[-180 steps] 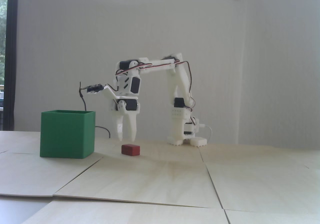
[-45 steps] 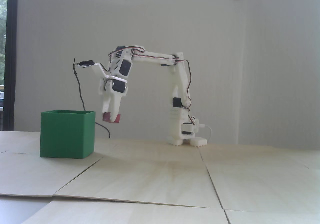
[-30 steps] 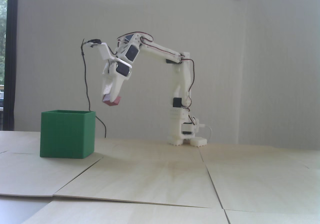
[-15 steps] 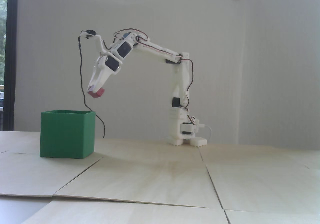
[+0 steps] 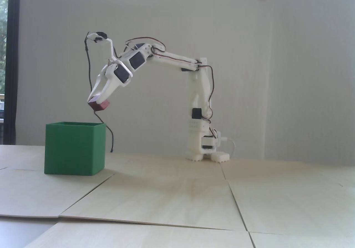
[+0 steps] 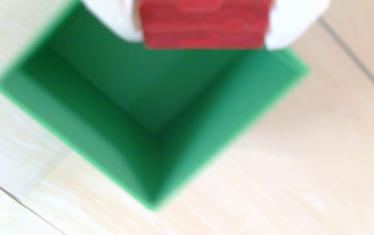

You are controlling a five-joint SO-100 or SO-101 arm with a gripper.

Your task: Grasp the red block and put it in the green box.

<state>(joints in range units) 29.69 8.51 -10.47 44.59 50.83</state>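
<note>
Now the claw [image 5: 95, 101] has carried the red block [image 5: 100, 105] over the green box [image 5: 74, 148].

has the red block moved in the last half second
Yes. In the fixed view the red block, held in the gripper, has shifted left and slightly down, toward the green box.

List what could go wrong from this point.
1. In the fixed view the red block hangs above the green box's right rim; released now, it might clip the wall and fall outside.
2. The gripper pinches the block only at its fingertips, tilted, so it may slip early.
</note>
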